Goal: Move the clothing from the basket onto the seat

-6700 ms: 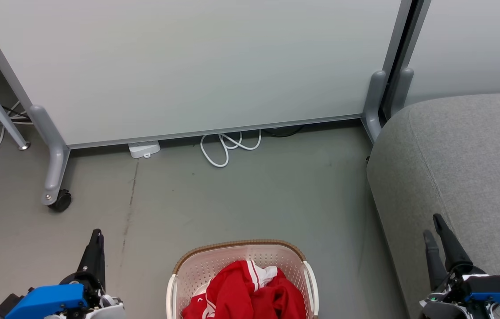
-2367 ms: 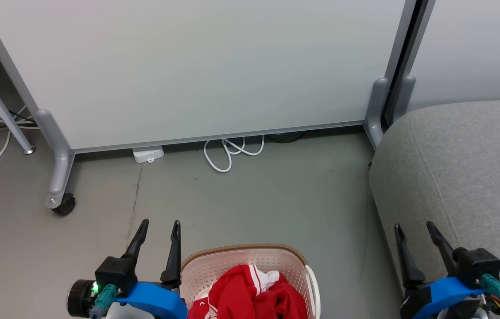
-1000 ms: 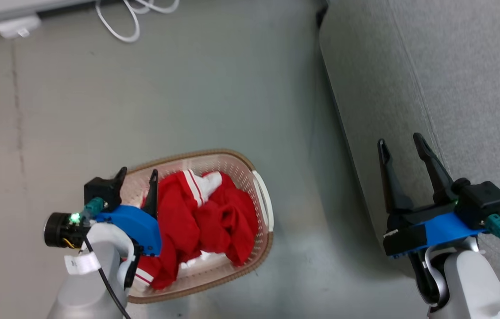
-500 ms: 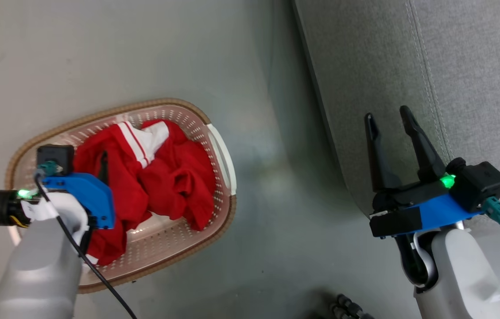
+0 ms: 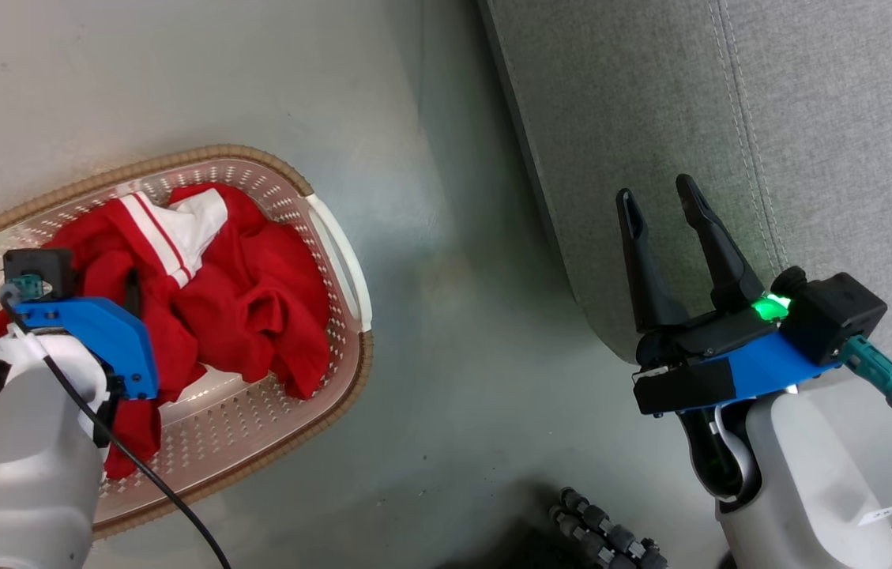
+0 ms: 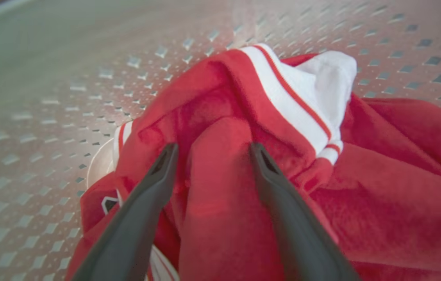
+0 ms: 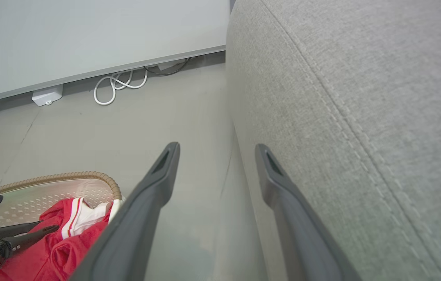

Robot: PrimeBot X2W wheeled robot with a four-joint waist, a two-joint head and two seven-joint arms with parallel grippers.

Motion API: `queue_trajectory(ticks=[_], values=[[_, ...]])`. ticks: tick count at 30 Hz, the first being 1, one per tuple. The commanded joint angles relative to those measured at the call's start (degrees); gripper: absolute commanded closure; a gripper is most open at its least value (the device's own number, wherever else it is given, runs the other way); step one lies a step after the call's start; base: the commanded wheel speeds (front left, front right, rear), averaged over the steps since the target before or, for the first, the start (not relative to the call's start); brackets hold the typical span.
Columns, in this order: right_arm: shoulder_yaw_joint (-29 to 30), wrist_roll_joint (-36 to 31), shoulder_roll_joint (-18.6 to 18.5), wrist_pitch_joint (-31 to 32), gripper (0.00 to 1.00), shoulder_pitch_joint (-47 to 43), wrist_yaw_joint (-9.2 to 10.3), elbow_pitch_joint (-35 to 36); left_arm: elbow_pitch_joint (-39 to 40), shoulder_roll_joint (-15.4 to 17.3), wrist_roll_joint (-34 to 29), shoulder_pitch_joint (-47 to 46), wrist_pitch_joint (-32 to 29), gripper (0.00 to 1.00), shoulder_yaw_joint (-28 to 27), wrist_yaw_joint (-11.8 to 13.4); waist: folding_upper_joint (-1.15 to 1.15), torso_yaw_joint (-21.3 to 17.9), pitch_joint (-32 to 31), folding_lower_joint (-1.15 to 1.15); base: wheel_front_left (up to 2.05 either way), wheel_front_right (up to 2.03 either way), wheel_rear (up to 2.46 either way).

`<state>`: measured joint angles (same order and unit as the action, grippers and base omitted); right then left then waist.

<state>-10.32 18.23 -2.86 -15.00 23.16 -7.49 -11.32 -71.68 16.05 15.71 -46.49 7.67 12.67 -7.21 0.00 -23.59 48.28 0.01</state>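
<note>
The cream basket (image 5: 256, 154) with its brown rim stands on the floor, left of the grey sofa (image 5: 730, 95). Inside lies the clothing: a red garment with white striped trim (image 5: 169, 225) and a plain red one (image 5: 256, 292). My left gripper (image 6: 214, 150) is down in the basket (image 6: 48, 97), open, its two fingers straddling a raised fold of red fabric beside the striped trim (image 6: 282, 86). My right gripper (image 5: 655, 190) hangs open and holds nothing, at the sofa's rounded front edge (image 7: 361, 97), fingers (image 7: 261, 156) pointing along it.
Bare grey floor (image 5: 430, 316) separates basket and sofa. A black ribbed part (image 5: 604, 537) shows at the bottom edge. In the right wrist view a white partition panel (image 7: 87, 35), a coiled white cable (image 7: 118, 84) and a small white box (image 7: 47, 95) lie beyond.
The head camera has tilted down, shifting the whole picture. My left gripper went from beside the basket down into it, onto the red clothing. The right gripper stayed open by the sofa.
</note>
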Motion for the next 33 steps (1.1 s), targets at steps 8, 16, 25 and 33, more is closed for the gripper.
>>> queue_trajectory(ticks=[8,16,25,33], values=[[-0.69,0.97,-0.04,-0.21,0.0,0.71,-0.01,0.4,-1.77,0.56,1.71,-1.18,-6.71,0.0,-0.39,0.46,0.0,-0.77,0.19,-0.01,0.0,0.0,0.0],[-0.81,1.28,-0.04,-0.22,0.0,0.15,-0.01,0.79,-2.13,0.17,2.95,-0.75,-11.07,1.0,-0.24,0.47,0.0,-0.74,-0.41,-0.01,0.0,0.0,0.0],[-0.3,0.4,-0.04,-0.22,0.0,0.09,-0.01,0.73,-2.2,-1.6,3.94,-1.36,-11.49,1.0,0.25,0.46,0.0,0.23,-1.37,-0.01,0.0,0.0,0.0],[-0.37,-0.16,-0.04,-0.22,0.0,0.39,-0.01,0.18,-2.21,-2.63,4.87,-0.64,-10.62,1.0,0.56,0.2,0.0,1.06,-3.13,-0.01,0.0,0.0,0.0]])
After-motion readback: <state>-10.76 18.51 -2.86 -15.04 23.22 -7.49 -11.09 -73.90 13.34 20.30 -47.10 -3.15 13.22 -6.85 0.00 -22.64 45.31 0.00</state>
